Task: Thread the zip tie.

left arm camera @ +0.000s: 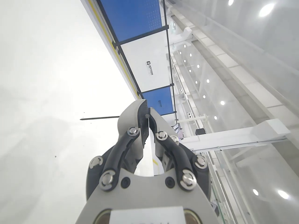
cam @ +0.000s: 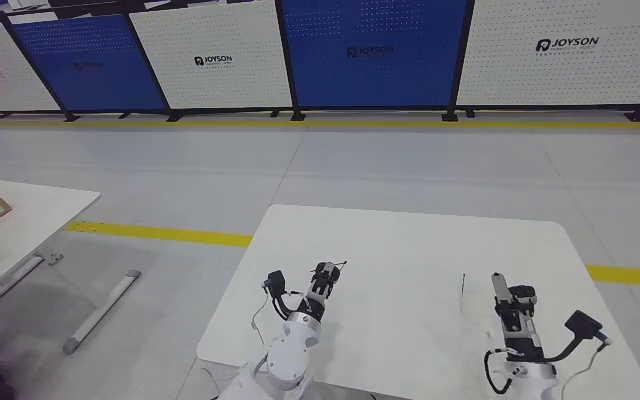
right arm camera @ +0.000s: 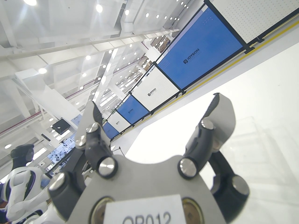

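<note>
Pinching one end of the zip tie (left arm camera: 100,118) in the left gripper (left arm camera: 148,113); right gripper (right arm camera: 155,101) spread, empty; threading looks not yet begun.

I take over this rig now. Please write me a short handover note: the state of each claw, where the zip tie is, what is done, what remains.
Left claw: shut; it pinches the zip tie.
Right claw: open, nothing between its fingers.
Zip tie: a thin dark strip held in the left claw's fingertips.
Done: the zip tie is picked up; the strip is straight, not looped.
Remaining: thread it.
</note>
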Tool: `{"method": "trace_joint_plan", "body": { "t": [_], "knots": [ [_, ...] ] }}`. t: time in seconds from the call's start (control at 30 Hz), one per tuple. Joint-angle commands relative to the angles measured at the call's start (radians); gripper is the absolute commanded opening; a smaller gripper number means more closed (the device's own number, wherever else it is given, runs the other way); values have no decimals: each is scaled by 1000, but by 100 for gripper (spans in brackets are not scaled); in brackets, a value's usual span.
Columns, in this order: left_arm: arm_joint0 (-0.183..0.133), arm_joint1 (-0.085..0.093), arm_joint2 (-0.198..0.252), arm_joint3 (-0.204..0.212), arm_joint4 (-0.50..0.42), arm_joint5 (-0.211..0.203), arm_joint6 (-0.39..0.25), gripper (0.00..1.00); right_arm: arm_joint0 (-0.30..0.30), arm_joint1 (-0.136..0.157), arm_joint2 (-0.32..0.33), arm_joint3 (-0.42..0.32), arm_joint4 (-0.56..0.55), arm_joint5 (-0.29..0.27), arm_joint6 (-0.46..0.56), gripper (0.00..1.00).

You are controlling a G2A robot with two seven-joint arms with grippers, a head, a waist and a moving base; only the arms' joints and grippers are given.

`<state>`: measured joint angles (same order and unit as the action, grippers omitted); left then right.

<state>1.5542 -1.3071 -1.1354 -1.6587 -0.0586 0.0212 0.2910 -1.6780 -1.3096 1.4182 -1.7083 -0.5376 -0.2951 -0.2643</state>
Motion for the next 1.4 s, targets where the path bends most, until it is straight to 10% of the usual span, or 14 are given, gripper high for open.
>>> {"method": "trace_joint_plan", "body": {
  "t": [0.0,0.53,1.37],
  "knots": [
    [0,0,0,0,1,0,1,0,0,0,0,0,0,0,0,100],
    [21,-3,-5,-11,-24,-10,-44,0,-16,-1,105,-12,88,94,-31,100],
    [21,-3,-5,-12,-32,-8,-55,0,-16,-1,105,-12,88,94,-31,100]
  ]
}}
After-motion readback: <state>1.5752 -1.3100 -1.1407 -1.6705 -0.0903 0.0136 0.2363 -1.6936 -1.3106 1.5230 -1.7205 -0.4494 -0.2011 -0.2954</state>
